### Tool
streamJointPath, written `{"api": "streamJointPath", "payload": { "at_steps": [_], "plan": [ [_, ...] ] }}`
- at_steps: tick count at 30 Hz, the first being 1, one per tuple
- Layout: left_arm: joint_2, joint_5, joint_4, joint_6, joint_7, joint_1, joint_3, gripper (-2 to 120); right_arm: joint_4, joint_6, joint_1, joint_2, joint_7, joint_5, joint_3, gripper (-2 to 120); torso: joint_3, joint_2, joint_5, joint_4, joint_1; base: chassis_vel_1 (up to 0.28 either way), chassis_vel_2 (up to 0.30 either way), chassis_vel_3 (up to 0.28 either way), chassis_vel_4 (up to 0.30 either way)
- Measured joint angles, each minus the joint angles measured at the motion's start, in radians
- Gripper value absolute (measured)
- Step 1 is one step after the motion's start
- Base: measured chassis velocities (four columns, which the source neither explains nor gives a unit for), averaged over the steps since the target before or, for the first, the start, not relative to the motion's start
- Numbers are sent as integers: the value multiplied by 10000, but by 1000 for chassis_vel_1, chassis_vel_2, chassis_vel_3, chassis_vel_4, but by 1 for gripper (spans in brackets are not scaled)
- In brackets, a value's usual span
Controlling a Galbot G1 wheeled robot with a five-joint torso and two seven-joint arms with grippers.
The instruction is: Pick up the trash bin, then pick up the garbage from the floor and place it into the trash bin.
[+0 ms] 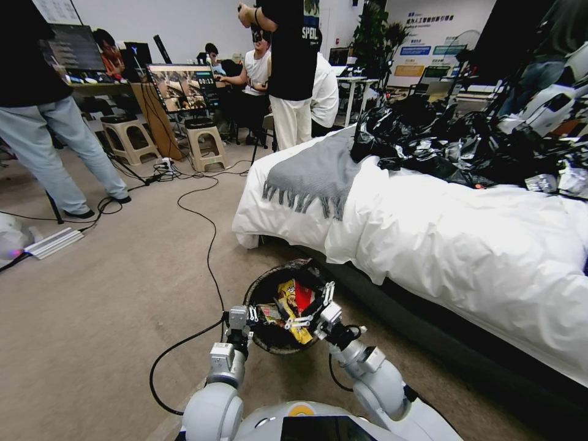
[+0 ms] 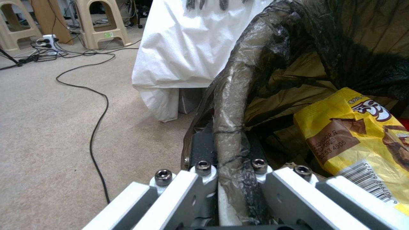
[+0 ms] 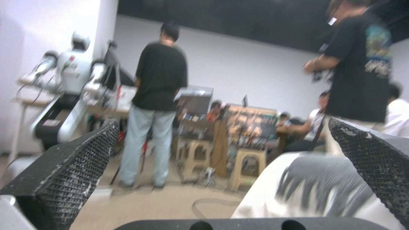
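Two grippers meet at the bin (image 1: pixel 267 340), which is held off the carpet (image 1: pixel 110 306) just in front of the robot, near the foot of the bed (image 1: pixel 465 245). The left gripper (image 1: pixel 246 316) has its jaws clamped on the bin's left rim; in the left wrist view that gripper (image 2: pixel 230 182) pinches the rim where the black bag (image 2: pixel 341 48) is folded over it. The right gripper (image 1: pixel 313 305) hangs over the bin's mouth on the bed side, jaws apart, and in the right wrist view its two black textured pads (image 3: pixel 72 166) stand wide with nothing between them.

Inside the bin lie a yellow wrapper (image 1: pixel 288 293) and a red scrap (image 1: pixel 304 298) just beside it; the left wrist view shows the wrapper (image 2: pixel 353 137) resting against the bag lining, barcode towards the camera.

A black cable (image 1: pixel 208 245) runs across the carpet from the stools (image 1: pixel 205 144) towards the robot, passing left of the bin. On the bed, a grey fringed throw (image 1: pixel 312 174) hangs over the near corner, with a heap of black bags (image 1: pixel 441 141) behind it.
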Motion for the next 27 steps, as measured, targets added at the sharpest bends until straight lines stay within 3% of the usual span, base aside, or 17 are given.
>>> {"api": "streamJointPath", "payload": {
  "at_steps": [3, 6, 7, 9, 16, 27],
  "plan": [
    [5, -12, 5, 10, 0, -6, -46, 0, 313, -256, -221, 278, 662, -422, 328, 110, 0, 0, 0, -1, 0, 0, 0, 0, 0],
    [10, -51, 18, 15, -1, -14, -126, 0, 540, -1228, -787, 859, 2698, -1785, 958, 102, 0, 0, 0, 0, 0, 0, 0, 0, 0],
    [10, -51, 18, 15, -1, -14, -126, 0, 540, -1228, -787, 859, 2698, -1785, 958, 102, 0, 0, 0, 0, 0, 0, 0, 0, 0],
    [13, -101, 53, 15, 0, -32, -172, 0, 527, -1561, -1500, 1293, 3730, -2143, 1336, 100, -1, 0, 1, -2, 0, 0, 0, 0, 0],
    [35, -185, 35, 15, 8, -68, -194, 0, 166, -1059, -2659, 1942, 4139, -2550, 1769, 100, -1, 0, 0, -2, -1, 0, 0, 0, 0],
    [61, -425, -117, 55, -92, -23, -336, 0, -237, -597, -2807, 2118, 3949, -2744, 1898, 100, 0, 0, -1, -1, 0, 0, 0, 0, 0]
  ]
}}
